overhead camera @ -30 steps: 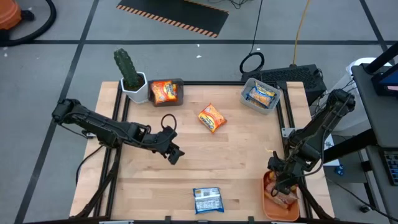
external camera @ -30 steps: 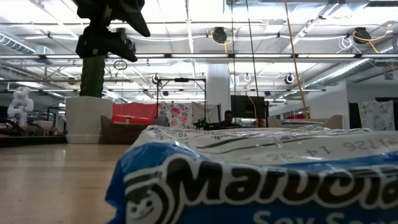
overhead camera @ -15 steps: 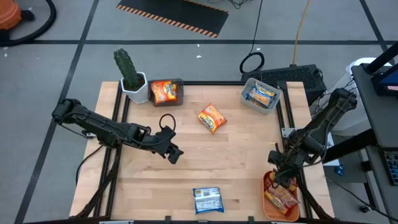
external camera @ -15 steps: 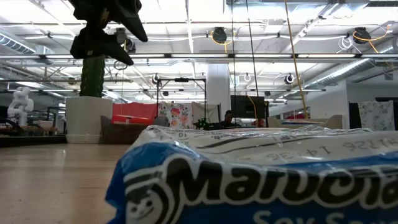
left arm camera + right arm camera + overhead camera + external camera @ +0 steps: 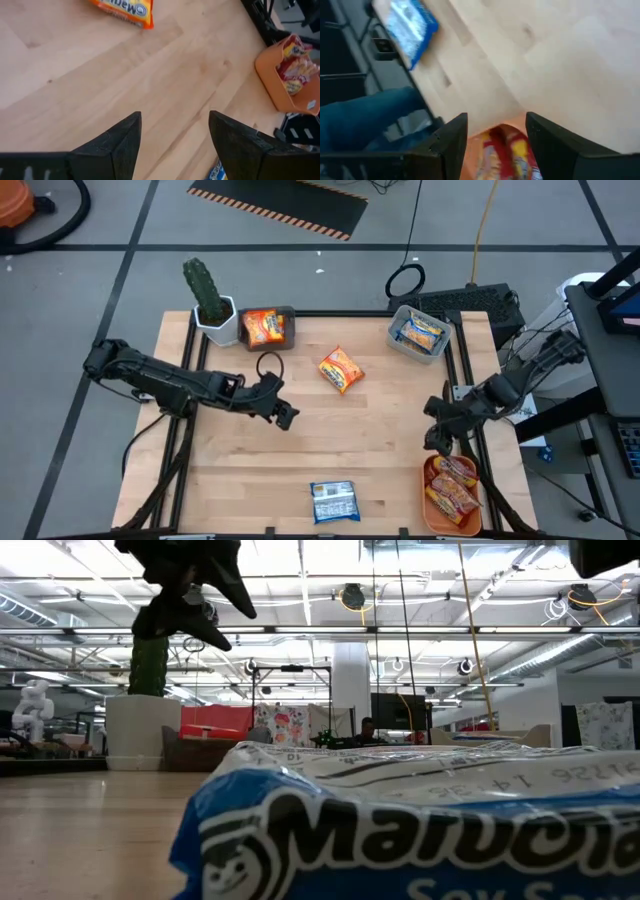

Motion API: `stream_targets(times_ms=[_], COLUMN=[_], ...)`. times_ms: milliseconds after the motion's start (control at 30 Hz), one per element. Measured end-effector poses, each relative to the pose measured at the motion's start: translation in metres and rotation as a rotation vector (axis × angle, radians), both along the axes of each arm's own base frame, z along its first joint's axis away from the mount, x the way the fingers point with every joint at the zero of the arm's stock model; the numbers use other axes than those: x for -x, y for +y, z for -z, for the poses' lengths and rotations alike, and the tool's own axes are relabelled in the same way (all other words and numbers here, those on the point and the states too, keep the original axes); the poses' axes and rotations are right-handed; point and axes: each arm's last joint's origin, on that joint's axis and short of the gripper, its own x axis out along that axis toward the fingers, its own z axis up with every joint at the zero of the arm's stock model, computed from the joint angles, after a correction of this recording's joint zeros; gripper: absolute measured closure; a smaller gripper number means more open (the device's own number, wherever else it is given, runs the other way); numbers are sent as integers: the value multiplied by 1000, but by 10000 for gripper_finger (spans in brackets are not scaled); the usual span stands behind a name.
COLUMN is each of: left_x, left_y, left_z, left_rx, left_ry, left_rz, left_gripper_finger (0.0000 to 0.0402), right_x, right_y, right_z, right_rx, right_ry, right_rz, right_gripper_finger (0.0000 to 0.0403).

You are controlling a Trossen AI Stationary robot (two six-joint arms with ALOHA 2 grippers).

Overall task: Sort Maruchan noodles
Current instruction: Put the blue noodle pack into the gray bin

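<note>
Both arms have shifted: right gripper (image 5: pixel 436 437), fingers apart and empty, has lifted off the tray (image 5: pixel 432 498); left gripper (image 5: pixel 287 416), also apart, nears the orange packet (image 5: pixel 341 369). That packet and the blue packet (image 5: pixel 333 501) remain unsorted on the bench (image 5: pixel 380 440).

left gripper (image 5: pixel 283 413) fingers spread, right gripper (image 5: pixel 433 436) fingers spread, both empty

Cactus (image 5: pixel 203 287) in white pot (image 5: pixel 220 322) at far-left corner of desk, dark bin (image 5: pixel 283 314) just beside it. Grey bin (image 5: pixel 398 343) at far-right corner, orange tray (image 5: pixel 431 502) at near-right corner. Keyboard (image 5: pixel 470 302) off far edge behind grey bin.
</note>
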Motion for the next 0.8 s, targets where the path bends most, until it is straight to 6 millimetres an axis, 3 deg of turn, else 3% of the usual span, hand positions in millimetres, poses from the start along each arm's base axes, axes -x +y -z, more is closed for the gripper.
stream_targets(times_ms=[200, 433, 800], left_x=[-3, -4, 0], left_y=[10, 16, -8], left_z=[-2, -1, -1], left_rx=[-52, -45, 34], left_ry=[-17, -7, -2], left_rz=[-3, 33, 141], left_gripper_finger=[167, 167, 167], right_x=[-18, -57, -126], right_y=[-3, 5, 35], right_z=[-2, 5, 25], right_rx=[-59, -154, -340], right_ry=[-60, -109, -241], right_rz=[27, 29, -92], right_gripper_finger=[209, 209, 209])
